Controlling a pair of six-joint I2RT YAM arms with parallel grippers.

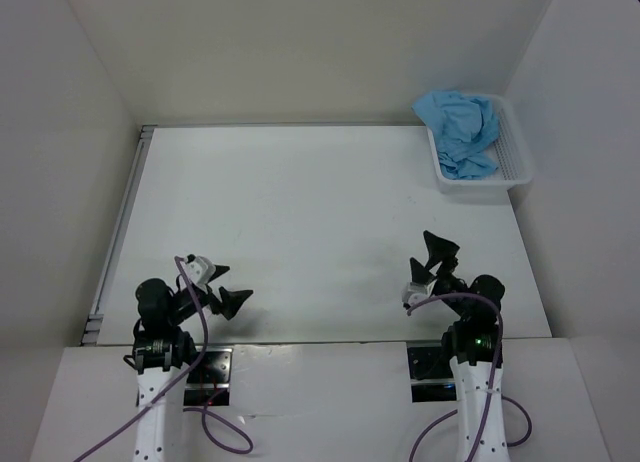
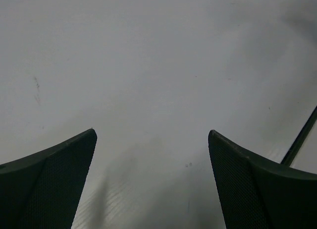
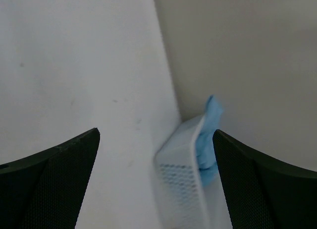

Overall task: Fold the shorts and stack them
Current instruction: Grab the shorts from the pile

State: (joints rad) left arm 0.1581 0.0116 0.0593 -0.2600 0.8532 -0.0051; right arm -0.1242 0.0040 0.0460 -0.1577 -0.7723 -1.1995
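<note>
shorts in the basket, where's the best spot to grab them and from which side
Pinch the crumpled peak of the shorts, where the fabric heaps above the rim of the basket, and come straight down from above. The basket's walls close off the sides, and the loose bunched folds should give the open right tool, probably the nearer one, something to close on.

I saw soft, crumpled cloth shorts (image 1: 460, 127) in a perforated white plastic basket (image 1: 517, 154). Table (image 1: 300, 212) looked smooth, matt. Left finger pads (image 2: 49, 189) were black, dimpled.
</note>
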